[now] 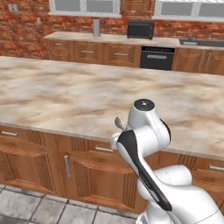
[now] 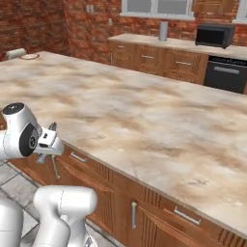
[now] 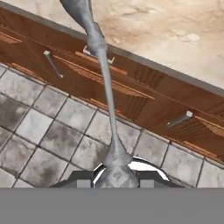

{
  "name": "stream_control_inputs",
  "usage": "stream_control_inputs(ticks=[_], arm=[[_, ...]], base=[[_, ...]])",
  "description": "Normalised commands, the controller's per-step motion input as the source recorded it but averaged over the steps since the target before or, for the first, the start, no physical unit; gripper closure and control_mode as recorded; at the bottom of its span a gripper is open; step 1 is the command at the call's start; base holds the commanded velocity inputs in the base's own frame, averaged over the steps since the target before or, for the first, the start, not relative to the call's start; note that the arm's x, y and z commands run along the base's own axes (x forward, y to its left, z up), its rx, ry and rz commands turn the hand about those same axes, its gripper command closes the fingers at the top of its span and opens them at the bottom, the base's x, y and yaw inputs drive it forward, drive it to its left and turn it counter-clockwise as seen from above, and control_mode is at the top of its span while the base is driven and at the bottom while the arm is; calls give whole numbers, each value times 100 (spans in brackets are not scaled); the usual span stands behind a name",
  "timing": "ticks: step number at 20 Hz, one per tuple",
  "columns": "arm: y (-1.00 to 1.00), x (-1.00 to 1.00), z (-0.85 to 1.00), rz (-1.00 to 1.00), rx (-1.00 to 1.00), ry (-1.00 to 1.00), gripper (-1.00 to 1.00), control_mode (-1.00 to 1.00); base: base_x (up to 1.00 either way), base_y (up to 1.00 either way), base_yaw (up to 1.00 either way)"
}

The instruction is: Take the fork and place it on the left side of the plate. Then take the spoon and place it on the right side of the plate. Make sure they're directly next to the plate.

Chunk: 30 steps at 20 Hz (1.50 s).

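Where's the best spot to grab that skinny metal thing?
Its broad end, as the end effector does now, pinching the side edges of the utensil from either side. The thin stem probably gives less to pinch.

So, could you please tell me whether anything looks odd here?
Yes: the hand grips a utensil out over the floor, beside the cabinets, not above the counter. A plate sits at the counter's far corner.
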Motion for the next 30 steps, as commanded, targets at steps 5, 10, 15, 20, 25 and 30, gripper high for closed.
stream_control_inputs(ticks=[5,10,15,20,25,30], arm=[[0,0,0,0,0,0,100,100],[0,0,0,0,0,0,100,100],[0,0,0,0,0,0,100,100],[0,0,0,0,0,0,100,100],[0,0,0,0,0,0,100,100],[0,0,0,0,0,0,100,100]], base=[[14,100,15],[24,100,9],[30,100,3],[24,100,2],[26,100,0],[33,100,0]])
